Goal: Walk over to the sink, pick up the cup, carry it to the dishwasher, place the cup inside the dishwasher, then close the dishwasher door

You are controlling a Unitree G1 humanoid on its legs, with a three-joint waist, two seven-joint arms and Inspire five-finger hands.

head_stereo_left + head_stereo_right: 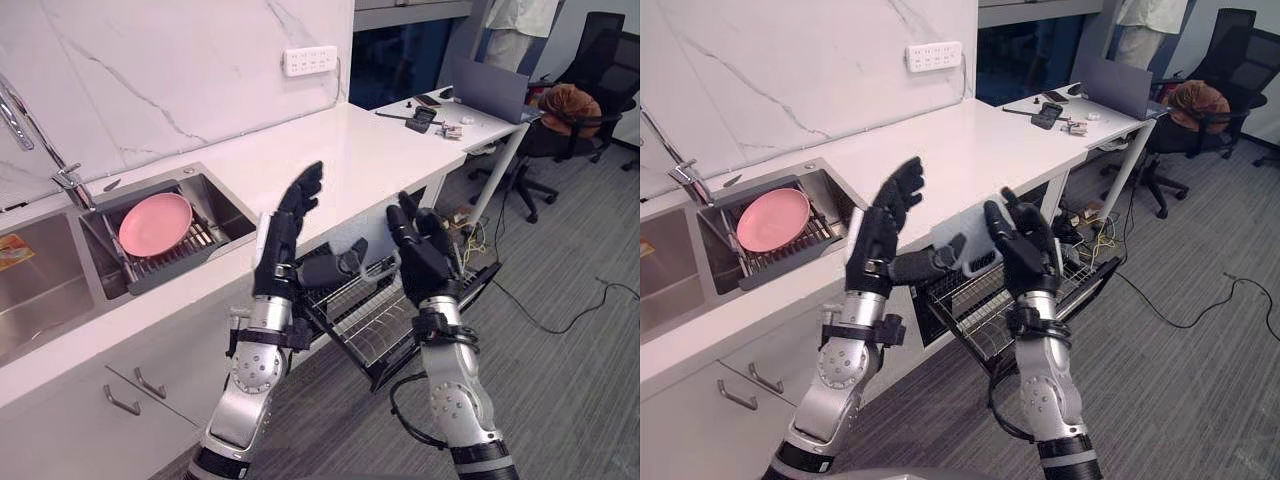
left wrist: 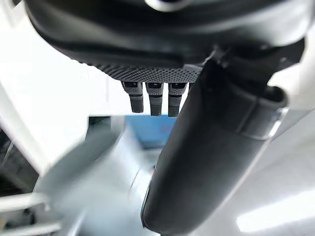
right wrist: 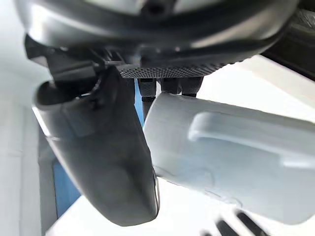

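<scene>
The cup [image 3: 231, 152] sits gripped in the curled fingers of the right hand [image 1: 425, 262] above the pulled-out dishwasher rack [image 1: 375, 325], the left hand [image 1: 285, 235] open-fingered alongside; placing it and closing the door remain.

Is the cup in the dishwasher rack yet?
No, the right hand holds the white cup up in the air, clear of the pulled-out dishwasher rack.

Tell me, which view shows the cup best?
The right wrist view: the cup is large, its handle plain, in the right hand. In the eye views it peeks out between this hand and the left hand.
</scene>
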